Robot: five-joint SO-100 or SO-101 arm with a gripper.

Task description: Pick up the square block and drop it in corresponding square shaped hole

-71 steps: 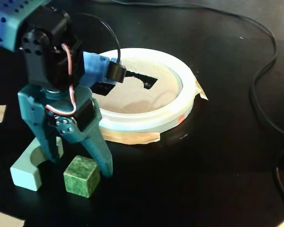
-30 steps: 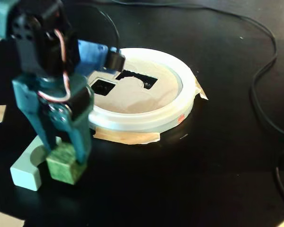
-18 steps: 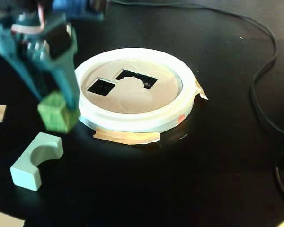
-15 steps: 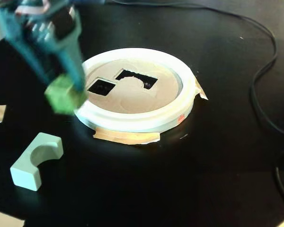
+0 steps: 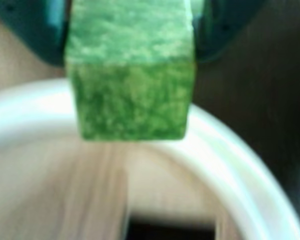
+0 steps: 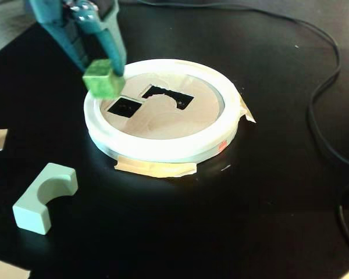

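My teal gripper (image 6: pixel 103 72) is shut on a green square block (image 6: pixel 104 78), held just above the left rim of a round white sorter (image 6: pixel 163 148) with a wooden lid. The square hole (image 6: pixel 125 107) lies just right of and below the block in the fixed view. In the wrist view the block (image 5: pixel 132 70) fills the top centre between the teal fingers (image 5: pixel 37 30), over the white rim (image 5: pixel 250 170), with the dark square hole (image 5: pixel 170 230) at the bottom edge.
A second, arch-shaped hole (image 6: pixel 168 96) is cut in the lid. A pale green arch block (image 6: pixel 43 197) lies on the black table at the front left. Tape strips (image 6: pixel 157 168) hold the sorter down. Black cables (image 6: pixel 326 104) run along the right.
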